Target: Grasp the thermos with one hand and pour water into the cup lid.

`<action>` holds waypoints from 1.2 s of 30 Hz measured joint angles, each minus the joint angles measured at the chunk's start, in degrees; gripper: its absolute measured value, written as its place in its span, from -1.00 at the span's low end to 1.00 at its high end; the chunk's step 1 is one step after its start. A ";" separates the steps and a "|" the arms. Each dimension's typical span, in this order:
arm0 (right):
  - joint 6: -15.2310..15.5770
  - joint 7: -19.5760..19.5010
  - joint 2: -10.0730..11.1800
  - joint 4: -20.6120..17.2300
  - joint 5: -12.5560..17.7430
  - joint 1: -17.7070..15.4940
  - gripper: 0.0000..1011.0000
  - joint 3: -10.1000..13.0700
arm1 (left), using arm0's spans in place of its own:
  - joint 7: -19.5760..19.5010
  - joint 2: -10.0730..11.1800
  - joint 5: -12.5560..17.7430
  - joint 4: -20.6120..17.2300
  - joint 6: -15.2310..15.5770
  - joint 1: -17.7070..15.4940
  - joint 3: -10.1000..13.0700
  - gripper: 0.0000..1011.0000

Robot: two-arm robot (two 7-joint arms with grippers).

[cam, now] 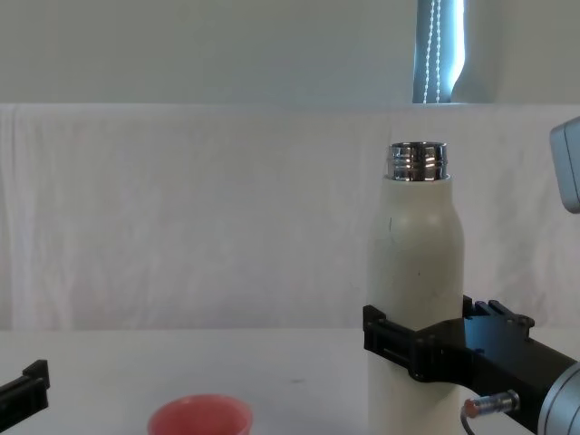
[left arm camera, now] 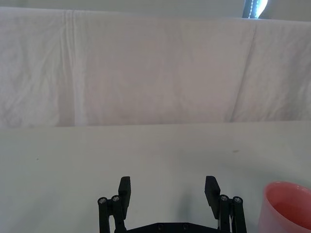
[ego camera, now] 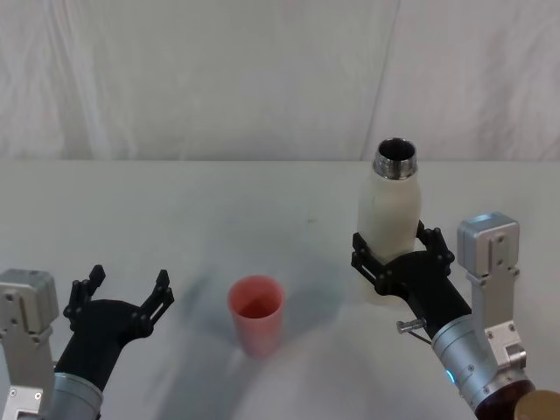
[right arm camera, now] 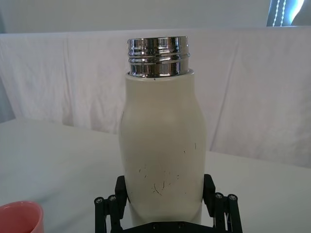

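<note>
Thermos [cam: 415, 299] base (chest view) cut off by the edge.

Upright uncapped thermos [ego camera: 390, 216] right of pink cup lid [ego camera: 256, 313].

The upright thermos [right arm camera: 163, 160] stands between the right gripper's [right arm camera: 164, 204] black fingers [right arm camera: 120, 191], with the pink cup lid [right arm camera: 19, 217] off to one side.

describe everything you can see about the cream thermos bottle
The tall cream-white matte thermos bottle stands upright on the white table, uncapped, its shiny chrome threaded neck open at the top. Its rounded shoulders narrow toward the neck, and small dark scuffs mark the lower body. The black right pincer is closed around its lower body, a finger on each side. The salmon-pink cup lid stands apart, to the robot's left of it.
</note>
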 joint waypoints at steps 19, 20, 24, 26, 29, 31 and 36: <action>0.00 0.01 0.00 0.03 0.00 0.02 0.88 0.00 | 0.00 0.00 0.00 0.00 0.00 0.00 0.00 0.98; 0.00 0.01 0.00 0.03 0.00 0.02 0.88 0.00 | 0.00 0.00 0.00 0.00 0.00 0.00 0.00 0.98; 0.00 0.00 0.00 0.03 0.00 0.02 0.88 0.00 | 0.00 0.00 0.00 0.00 0.00 0.00 0.00 0.98; 0.00 -0.01 0.00 0.03 0.00 0.02 0.88 0.00 | 0.00 0.00 0.00 0.00 0.00 0.00 0.00 0.98; 0.00 -0.01 0.00 0.03 0.00 0.02 0.88 0.00 | 0.00 0.00 0.00 0.00 0.00 0.00 0.00 0.98; 0.00 -0.01 0.00 0.03 0.00 0.02 0.88 0.00 | 0.00 0.00 0.00 0.00 0.00 0.00 0.00 0.98; 0.00 -0.01 0.00 0.03 0.00 0.02 0.88 0.00 | 0.00 0.00 0.00 0.00 0.00 0.00 0.00 0.98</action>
